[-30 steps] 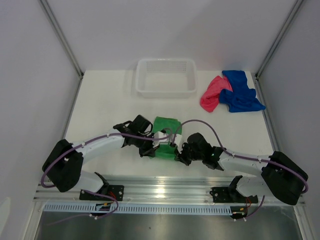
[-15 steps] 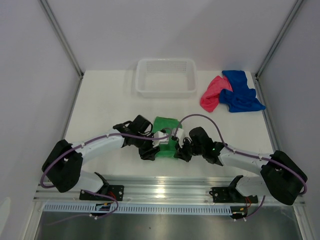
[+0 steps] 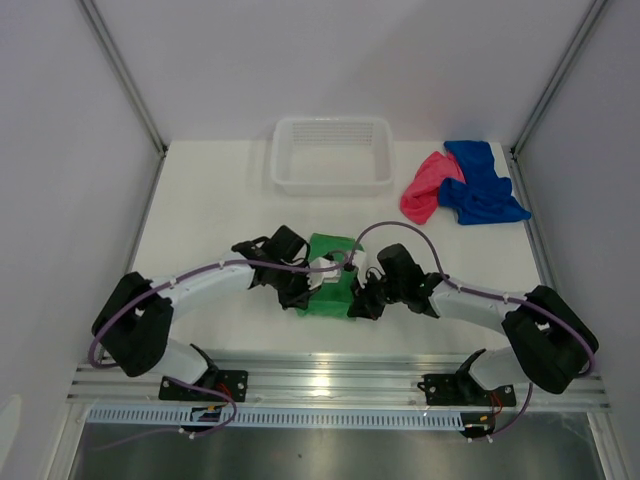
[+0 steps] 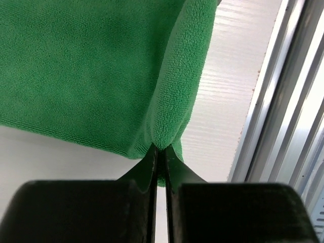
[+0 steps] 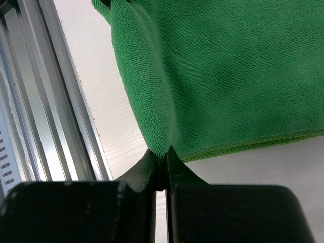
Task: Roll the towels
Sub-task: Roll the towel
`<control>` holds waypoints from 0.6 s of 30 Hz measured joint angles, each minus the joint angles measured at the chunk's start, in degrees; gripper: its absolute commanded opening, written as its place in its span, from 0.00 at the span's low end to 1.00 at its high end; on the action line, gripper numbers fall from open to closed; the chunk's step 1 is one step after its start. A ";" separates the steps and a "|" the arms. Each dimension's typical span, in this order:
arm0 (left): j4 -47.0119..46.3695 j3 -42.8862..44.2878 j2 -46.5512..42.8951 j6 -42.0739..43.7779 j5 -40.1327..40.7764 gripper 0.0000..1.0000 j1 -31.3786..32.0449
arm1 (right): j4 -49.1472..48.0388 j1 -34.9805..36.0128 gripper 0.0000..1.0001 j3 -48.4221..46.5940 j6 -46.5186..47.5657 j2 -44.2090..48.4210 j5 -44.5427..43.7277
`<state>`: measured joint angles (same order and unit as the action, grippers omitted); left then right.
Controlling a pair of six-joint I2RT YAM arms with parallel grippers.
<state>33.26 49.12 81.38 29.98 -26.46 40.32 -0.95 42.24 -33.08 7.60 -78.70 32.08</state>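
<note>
The green towel [image 3: 331,280] lies in the middle of the table near the front, its near edge lifted into a fold. My left gripper [image 3: 303,298] is shut on the near left part of that edge; the pinched fold shows in the left wrist view [image 4: 167,121]. My right gripper [image 3: 358,302] is shut on the near right part; the fold shows in the right wrist view [image 5: 152,116]. The pink-red towel [image 3: 425,187] and the blue towel [image 3: 480,182] lie crumpled together at the far right; the blue one partly overlaps the pink-red one.
A white slotted plastic basket [image 3: 332,180] stands at the back centre. An aluminium rail [image 3: 340,378] runs along the table's near edge, just in front of both grippers; it also shows in the left wrist view [image 4: 283,126] and the right wrist view [image 5: 45,91].
Both grippers have stayed about where they were. The right arm has swung left.
</note>
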 measured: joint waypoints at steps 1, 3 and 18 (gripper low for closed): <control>0.20 0.66 1.09 0.00 0.44 0.06 0.00 | 0.20 -0.39 0.03 -0.46 -0.13 -0.63 0.46; 0.72 1.79 3.37 0.00 1.33 0.09 -0.02 | 0.74 -1.05 0.06 -1.33 -0.57 -1.77 1.14; 4.66 11.19 16.24 -1.05 4.92 0.14 -1.90 | 3.93 -4.87 0.28 -5.03 -6.80 -8.41 -0.20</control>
<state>37.91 60.31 97.62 28.93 -21.54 38.41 2.98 37.36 -38.11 0.80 -87.11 31.88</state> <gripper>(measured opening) 0.135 0.272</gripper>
